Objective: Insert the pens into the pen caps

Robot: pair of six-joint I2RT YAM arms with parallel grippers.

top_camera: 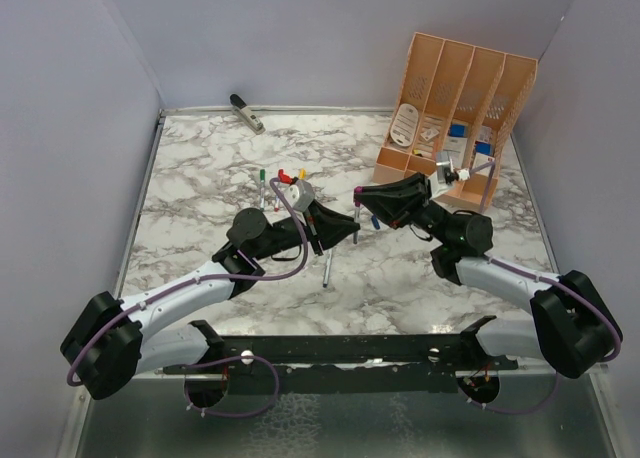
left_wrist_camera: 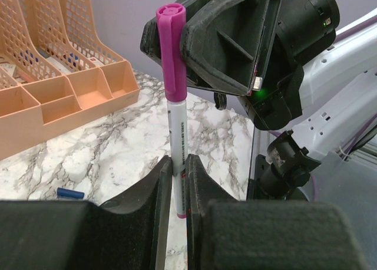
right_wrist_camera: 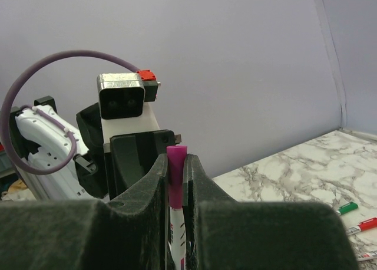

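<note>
My left gripper [left_wrist_camera: 178,164] is shut on a silvery-white pen [left_wrist_camera: 176,131], gripping its lower barrel and holding it upright above the table. A purple cap [left_wrist_camera: 171,52] sits over the pen's top end. My right gripper [right_wrist_camera: 175,161] is shut on that purple cap [right_wrist_camera: 176,175], with the pen barrel [right_wrist_camera: 179,229] running down between its fingers. In the top view the two grippers meet mid-table, left [top_camera: 340,228] and right [top_camera: 362,200]. One uncapped pen [top_camera: 327,269] lies on the marble in front of them. A blue cap [left_wrist_camera: 69,193] lies on the table.
Pens with green [top_camera: 261,185], red [top_camera: 284,175] and yellow [top_camera: 302,174] caps lie behind the left gripper. An orange desk organiser [top_camera: 455,108] stands at the back right. A grey-black stapler-like object [top_camera: 246,112] lies at the back wall.
</note>
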